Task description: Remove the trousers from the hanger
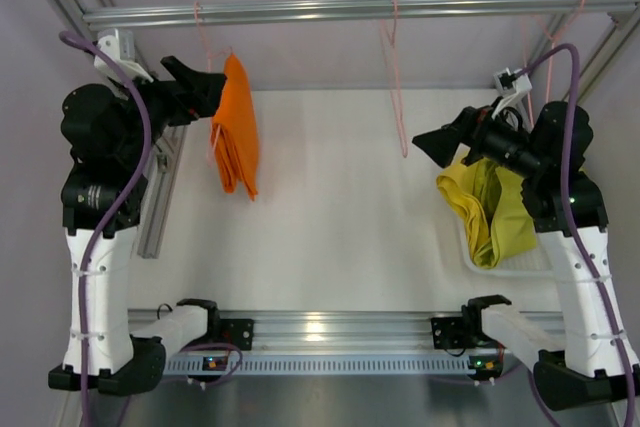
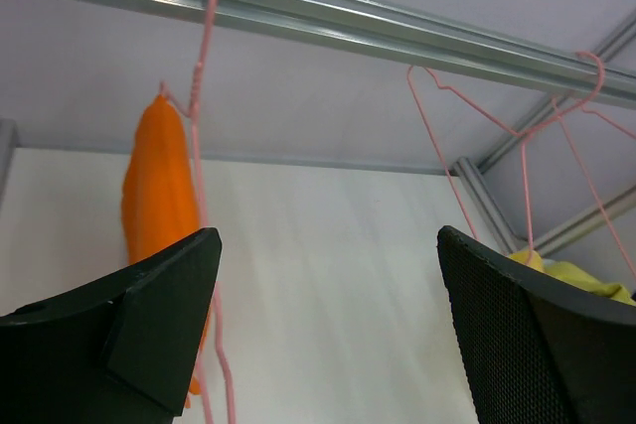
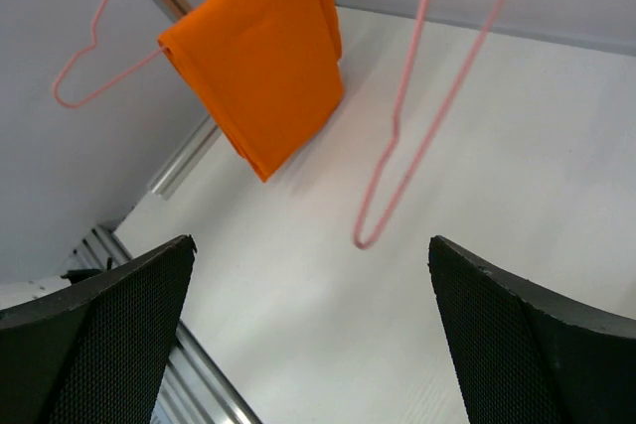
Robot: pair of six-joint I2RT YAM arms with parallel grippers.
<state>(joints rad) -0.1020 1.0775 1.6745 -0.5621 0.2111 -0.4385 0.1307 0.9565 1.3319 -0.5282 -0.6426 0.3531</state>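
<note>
The orange trousers [image 1: 236, 132] hung folded over a pink hanger [image 2: 203, 42] on the rail [image 1: 350, 9], long axis vertical, free ends pointing down; the left gripper [image 1: 203, 87] stood close beside them, fingers spread wide, holding nothing; the right gripper [image 1: 442, 139] (equally wide, empty) hovered over the yellow trousers [image 1: 462, 195] and yellow-green trousers [image 1: 512, 225], heaped in a tray [image 1: 468, 259].

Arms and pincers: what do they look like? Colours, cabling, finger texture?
Left arm and right arm match: white lower links, black upper joints and bases, a purple cable tied along each. Left pincer and right pincer are black, with broad wedge-shaped fingers whose inner faces carry a fine mesh texture. Each wrist carries a white bracket.
</note>
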